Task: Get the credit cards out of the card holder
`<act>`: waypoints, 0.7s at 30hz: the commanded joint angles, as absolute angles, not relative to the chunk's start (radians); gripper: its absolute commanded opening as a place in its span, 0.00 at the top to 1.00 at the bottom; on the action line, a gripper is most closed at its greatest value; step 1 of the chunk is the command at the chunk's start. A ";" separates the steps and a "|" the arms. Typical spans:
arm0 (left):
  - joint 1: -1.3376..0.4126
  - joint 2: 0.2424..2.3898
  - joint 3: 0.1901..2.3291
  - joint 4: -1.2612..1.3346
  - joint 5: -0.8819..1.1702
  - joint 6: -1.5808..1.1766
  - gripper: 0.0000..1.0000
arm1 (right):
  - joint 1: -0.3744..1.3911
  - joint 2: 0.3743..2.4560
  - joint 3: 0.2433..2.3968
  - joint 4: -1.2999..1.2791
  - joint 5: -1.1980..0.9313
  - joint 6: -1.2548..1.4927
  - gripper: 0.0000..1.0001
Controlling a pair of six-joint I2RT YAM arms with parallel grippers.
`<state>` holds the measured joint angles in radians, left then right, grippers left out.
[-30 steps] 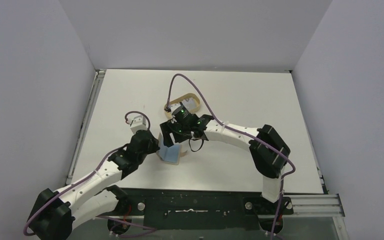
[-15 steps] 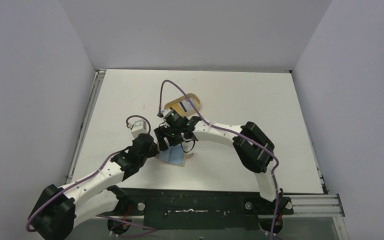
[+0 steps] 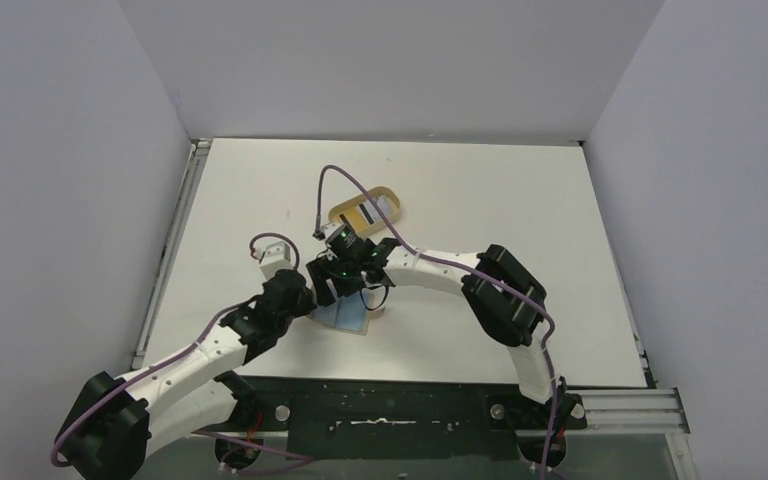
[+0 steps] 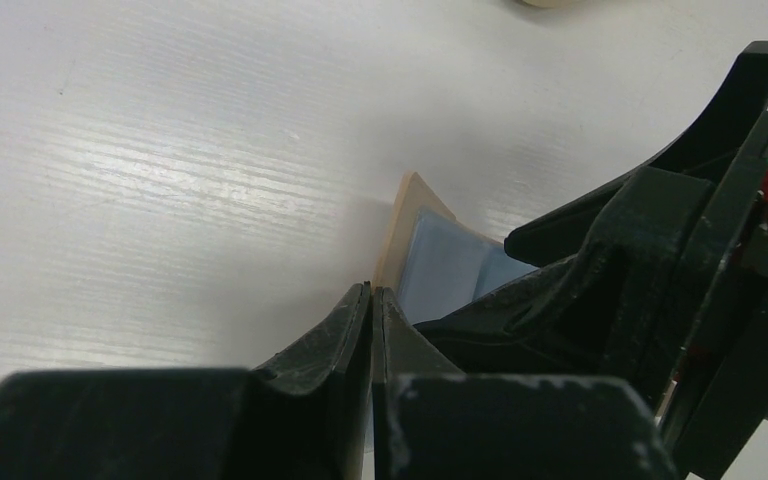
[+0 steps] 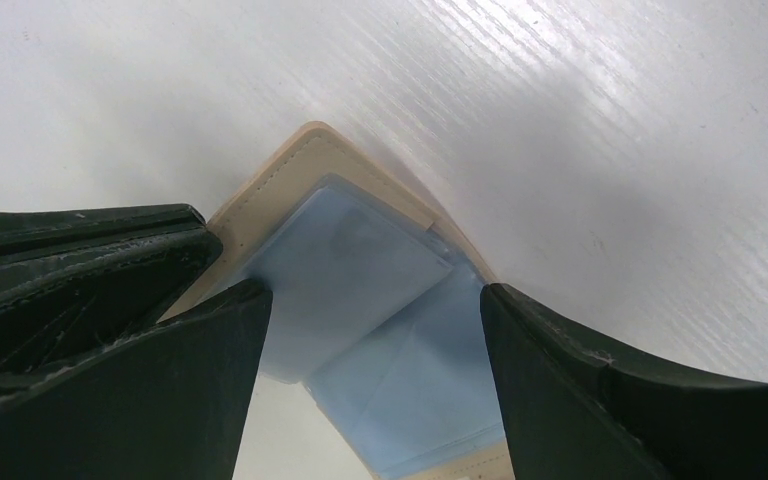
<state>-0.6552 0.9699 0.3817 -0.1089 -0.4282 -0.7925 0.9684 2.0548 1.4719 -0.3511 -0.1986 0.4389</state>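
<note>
While the card holder (image 5: 360,260) lies spread open on the white table (image 3: 500,220), light-blue lining up (between the two arms), the right gripper (image 5: 372,300) hangs over it with jaws parted wide, one finger at either side of the blue pockets, grasping nothing. The left gripper (image 4: 371,295) is clenched tight at the holder's tan edge; whether it pinches the flap I cannot tell. An oval wooden tray (image 3: 340,211) sits behind
</note>
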 commanded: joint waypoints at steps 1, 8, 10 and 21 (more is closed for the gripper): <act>-0.655 0.940 0.382 -0.056 -0.441 -0.806 1.00 | 0.976 2.001 1.451 -0.255 -0.163 0.453 0.21; -0.651 0.937 0.384 -0.058 -0.434 -0.812 1.00 | 0.988 1.993 1.404 -0.173 -0.158 0.474 0.21; -0.649 0.934 0.381 -0.061 -0.433 -0.813 1.00 | 0.990 1.970 1.369 -0.119 -0.161 0.484 0.21; -0.643 0.938 0.380 -0.062 -0.424 -0.824 1.00 | 1.001 1.910 1.277 0.053 -0.187 0.504 0.21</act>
<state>-0.6506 0.9497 0.3687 -0.1158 -0.4332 -0.8082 0.9886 1.9900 1.2964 -0.0982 -0.1886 0.4889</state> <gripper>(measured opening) 0.006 0.787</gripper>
